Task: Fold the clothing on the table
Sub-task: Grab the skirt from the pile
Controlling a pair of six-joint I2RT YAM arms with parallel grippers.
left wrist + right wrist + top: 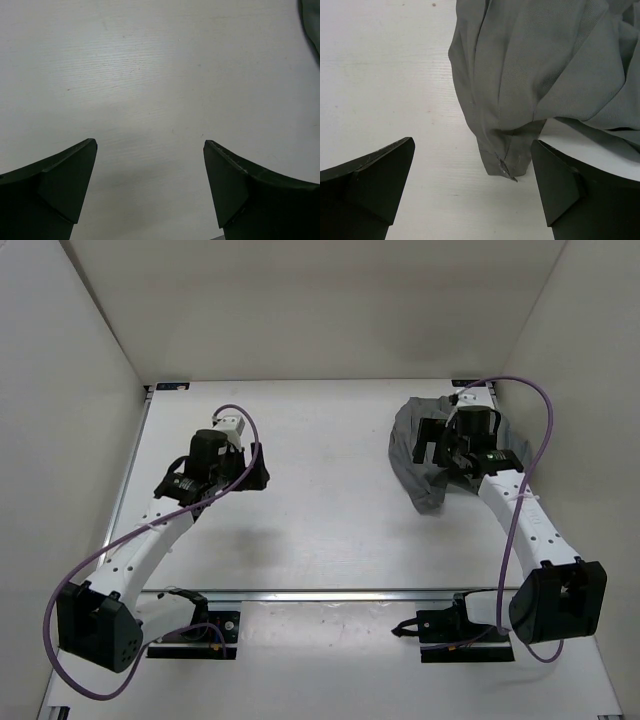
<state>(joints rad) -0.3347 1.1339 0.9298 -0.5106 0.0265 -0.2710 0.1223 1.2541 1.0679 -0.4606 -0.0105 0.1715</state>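
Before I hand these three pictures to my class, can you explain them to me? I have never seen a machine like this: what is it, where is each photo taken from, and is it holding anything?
The machine is two robot arms bolted side by side at the near edge of a white table. The wide picture looks down from above and behind them. The other two come from cameras on the wrists; the dark shapes at the bottom are each pincer's own fingers. A crumpled grey garment lies at the far right. The right pincer hangs open over it, a cuff-like end between its fingers, gripping nothing. The left pincer is open over bare table, with the garment just showing at the right edge of its view. Nothing is held.
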